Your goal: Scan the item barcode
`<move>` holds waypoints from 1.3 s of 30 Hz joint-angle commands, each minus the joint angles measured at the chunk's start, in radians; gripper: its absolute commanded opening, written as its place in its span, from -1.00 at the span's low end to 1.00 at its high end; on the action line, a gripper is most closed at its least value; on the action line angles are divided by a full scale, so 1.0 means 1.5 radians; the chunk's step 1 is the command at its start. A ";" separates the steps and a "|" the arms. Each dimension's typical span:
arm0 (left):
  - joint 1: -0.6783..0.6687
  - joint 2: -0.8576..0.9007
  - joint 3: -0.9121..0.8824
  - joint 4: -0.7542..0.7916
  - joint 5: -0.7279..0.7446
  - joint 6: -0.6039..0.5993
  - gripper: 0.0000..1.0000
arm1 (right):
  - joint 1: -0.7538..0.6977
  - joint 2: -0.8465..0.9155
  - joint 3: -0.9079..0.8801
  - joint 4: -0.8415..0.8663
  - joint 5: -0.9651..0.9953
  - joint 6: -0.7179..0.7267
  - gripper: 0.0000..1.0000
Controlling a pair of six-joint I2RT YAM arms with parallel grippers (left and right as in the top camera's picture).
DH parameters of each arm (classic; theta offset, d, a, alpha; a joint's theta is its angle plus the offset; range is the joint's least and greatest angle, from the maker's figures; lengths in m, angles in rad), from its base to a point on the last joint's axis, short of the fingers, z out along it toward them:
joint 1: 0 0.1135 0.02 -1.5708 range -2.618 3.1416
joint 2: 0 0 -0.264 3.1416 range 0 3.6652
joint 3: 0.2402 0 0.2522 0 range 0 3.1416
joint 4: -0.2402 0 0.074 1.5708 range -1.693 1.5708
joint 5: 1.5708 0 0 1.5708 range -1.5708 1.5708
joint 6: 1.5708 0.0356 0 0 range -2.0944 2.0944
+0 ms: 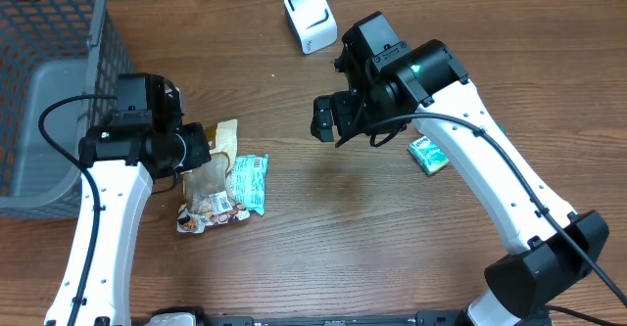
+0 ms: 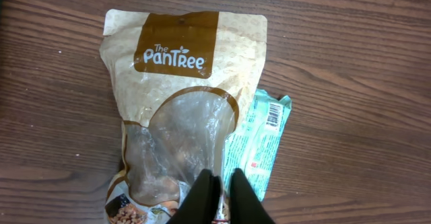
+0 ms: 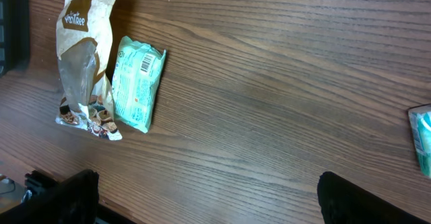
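While your left gripper (image 2: 221, 182) is hovering with jaws pressed together well above the pouch, your right gripper (image 3: 205, 183) is hovering spread wide above the table (image 3: 269, 83). Pouch is lying flat; scanner (image 1: 310, 17) is standing well apart.

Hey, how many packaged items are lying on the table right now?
3: the PanTree pouch by the left arm, a teal packet alongside it, and a small teal box partly under the right arm. The arms could hide more.
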State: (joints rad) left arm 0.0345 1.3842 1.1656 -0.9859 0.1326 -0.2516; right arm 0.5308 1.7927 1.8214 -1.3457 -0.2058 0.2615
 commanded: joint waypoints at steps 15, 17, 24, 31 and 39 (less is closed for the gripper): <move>-0.020 0.001 -0.149 0.091 0.010 0.008 -0.24 | -0.002 -0.007 0.007 0.003 -0.001 -0.001 1.00; -0.020 0.001 -0.170 0.109 0.010 0.008 -0.24 | -0.002 -0.007 0.007 0.003 -0.001 -0.001 1.00; -0.025 0.001 -0.229 0.174 0.012 0.008 -0.23 | -0.002 -0.007 0.007 0.003 -0.001 -0.001 1.00; -0.054 0.001 -0.255 0.215 0.010 0.008 -0.23 | -0.002 -0.007 0.007 0.003 -0.001 -0.001 1.00; -0.077 0.001 -0.269 0.226 -0.038 -0.017 -0.30 | -0.002 -0.007 0.007 0.003 -0.001 -0.001 1.00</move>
State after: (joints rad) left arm -0.0689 1.3849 0.7784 -0.6460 0.1192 -0.2581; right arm 0.5308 1.7927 1.8214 -1.3457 -0.2054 0.2619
